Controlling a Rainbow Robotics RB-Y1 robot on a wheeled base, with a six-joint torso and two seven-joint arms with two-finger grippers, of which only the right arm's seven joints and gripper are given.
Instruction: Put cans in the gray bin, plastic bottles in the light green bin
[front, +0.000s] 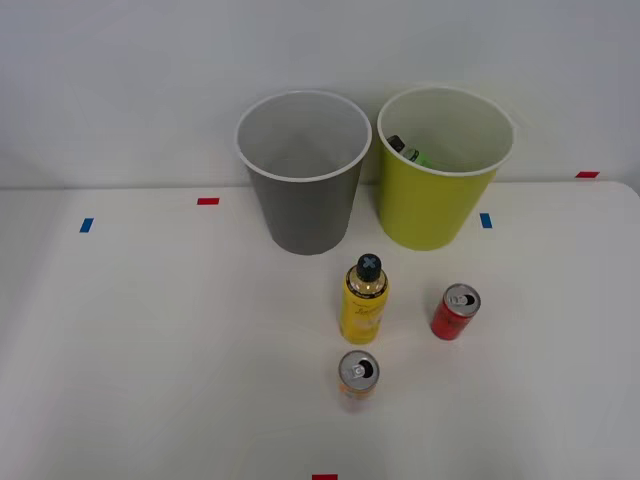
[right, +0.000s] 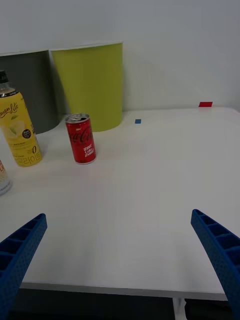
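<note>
The gray bin (front: 303, 172) (right: 26, 90) and the light green bin (front: 443, 167) (right: 91, 85) stand side by side at the back of the white table. A green plastic bottle (front: 410, 153) lies inside the light green bin. In front of the bins a yellow plastic bottle (front: 365, 299) (right: 18, 128) stands upright. A red can (front: 456, 312) (right: 81, 138) is to its right, an orange-yellow can (front: 358, 376) (right: 3, 177) nearer the front. My right gripper (right: 120, 250) is open with nothing between its fingers, low over the table's front edge, well short of the red can.
Small red tape marks (front: 208, 201) (right: 205, 104) and blue tape marks (front: 485, 220) (right: 137, 121) dot the table. A white wall rises behind the bins. The table's edge (right: 125, 292) lies just under my fingers.
</note>
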